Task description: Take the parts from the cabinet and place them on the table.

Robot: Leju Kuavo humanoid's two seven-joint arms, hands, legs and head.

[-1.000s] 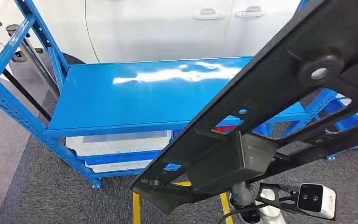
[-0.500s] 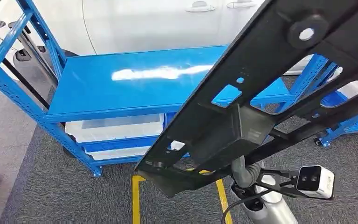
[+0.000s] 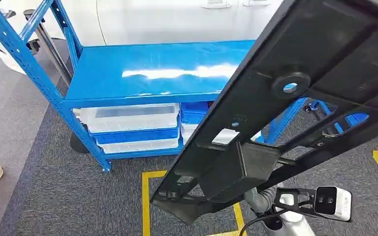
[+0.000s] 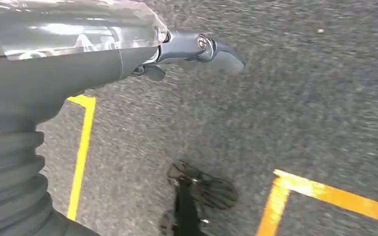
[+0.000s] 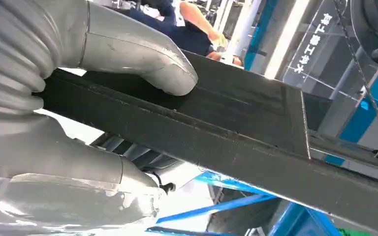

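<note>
Right wrist view: right hand [image 5: 78, 98] grips black frame part [image 5: 236, 132]

Grey carpet [image 3: 44, 196] with yellow tape lines [image 3: 145, 206] lies below a blue rack [image 3: 147, 73]; a white car [image 3: 177, 19] stands behind.

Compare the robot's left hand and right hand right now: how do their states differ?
The right hand grips the long black plastic frame part, its thick grey thumb pressed on the part's flat face; the left hand holds nothing. The right hand is raised, carrying the part in front of the blue metal shelf rack; the left hand hangs over the grey carpet floor with yellow tape lines. Both have grey ribbed wrist covers.
</note>
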